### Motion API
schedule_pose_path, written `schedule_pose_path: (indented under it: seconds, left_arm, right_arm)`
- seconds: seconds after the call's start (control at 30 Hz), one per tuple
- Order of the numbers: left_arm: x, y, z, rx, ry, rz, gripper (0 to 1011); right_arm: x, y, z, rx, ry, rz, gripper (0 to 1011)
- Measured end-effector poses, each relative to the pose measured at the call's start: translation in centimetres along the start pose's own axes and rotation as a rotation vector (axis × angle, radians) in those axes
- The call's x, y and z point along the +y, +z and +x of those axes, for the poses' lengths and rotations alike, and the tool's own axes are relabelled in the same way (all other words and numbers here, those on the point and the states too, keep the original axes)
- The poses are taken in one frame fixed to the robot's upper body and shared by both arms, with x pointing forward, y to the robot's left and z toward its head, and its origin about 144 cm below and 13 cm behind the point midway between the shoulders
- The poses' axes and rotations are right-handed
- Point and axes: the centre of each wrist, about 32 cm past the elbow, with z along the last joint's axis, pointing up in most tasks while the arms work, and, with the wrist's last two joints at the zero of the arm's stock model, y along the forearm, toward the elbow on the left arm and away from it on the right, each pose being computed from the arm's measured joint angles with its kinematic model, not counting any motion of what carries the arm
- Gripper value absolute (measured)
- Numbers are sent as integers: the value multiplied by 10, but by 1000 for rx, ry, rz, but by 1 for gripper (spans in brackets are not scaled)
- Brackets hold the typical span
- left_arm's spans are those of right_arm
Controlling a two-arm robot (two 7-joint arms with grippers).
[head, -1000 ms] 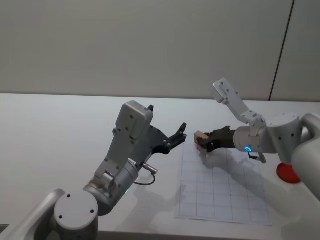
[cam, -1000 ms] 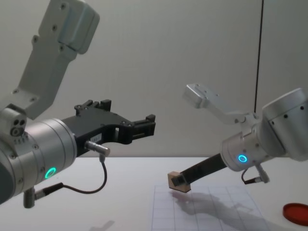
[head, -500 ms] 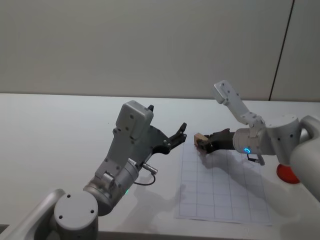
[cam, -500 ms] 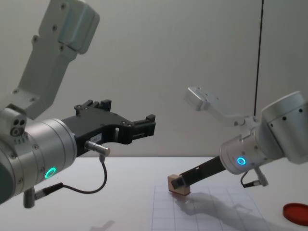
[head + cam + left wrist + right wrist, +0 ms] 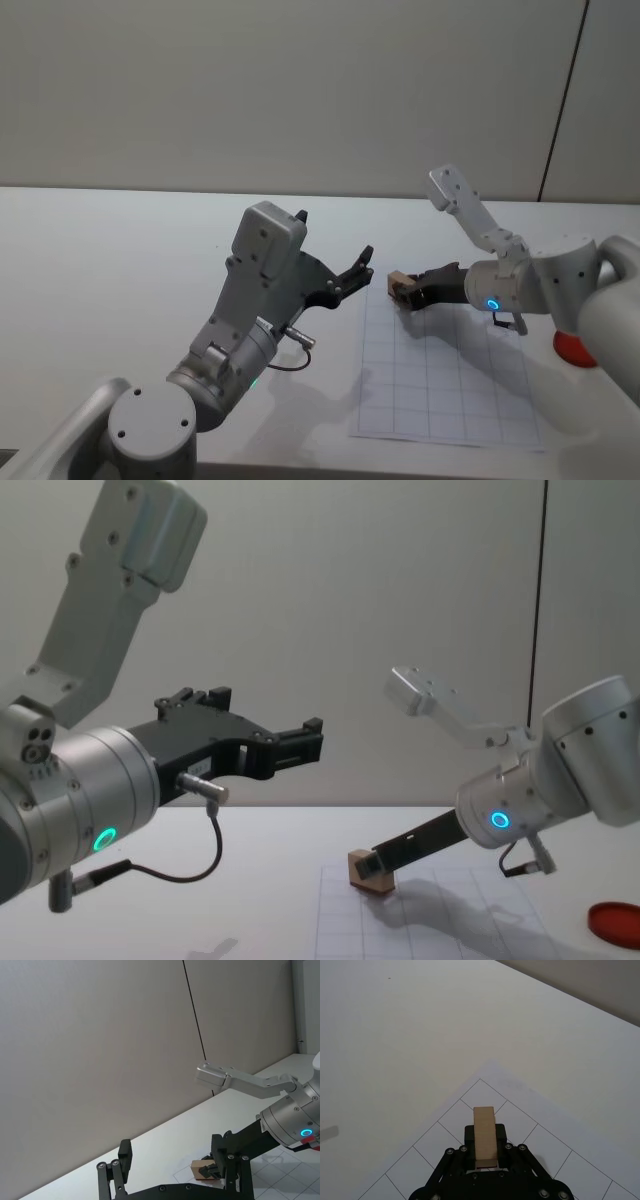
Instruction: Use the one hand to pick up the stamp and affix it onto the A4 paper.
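Your right gripper (image 5: 406,291) has come lower than it was a second ago. In the chest view its blue ring sits nearer the table (image 5: 120,250) than before, and the slim black fingers slope down less steeply. The fingers stay clamped on the stamp (image 5: 397,283), which you hold by its sides at the very tip of the gripper.

The stamp has dropped with the gripper. A second ago it hung tilted, clearly above the sheet; now it sits almost level and low over the far left corner of the A4 paper (image 5: 450,390). In the right wrist view you see its pale top face over the corner square of the grid. From the chest view its underside looks at or just above the sheet, and you cannot tell whether it touches.

Your left gripper (image 5: 358,268) has not shifted across the frames. It is raised above the table, just left of the paper's far left corner, with its fingers spread wide and nothing between them. The red disc (image 5: 572,347) lies where it was, on the table beyond the paper's right edge, partly behind your right arm.
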Motion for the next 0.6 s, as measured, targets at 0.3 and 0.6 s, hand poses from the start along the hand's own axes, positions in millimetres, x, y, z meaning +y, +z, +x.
schedule_pose_path:
  seconds: [0.3, 0.6]
  left_arm:
    - [0, 0, 0, 0, 0, 0, 1002]
    - [0, 0, 0, 0, 0, 0, 1002]
  right_arm:
    - [1, -3, -1, 0, 4, 0, 216]
    - [3, -9, -4, -7, 13, 11, 216]
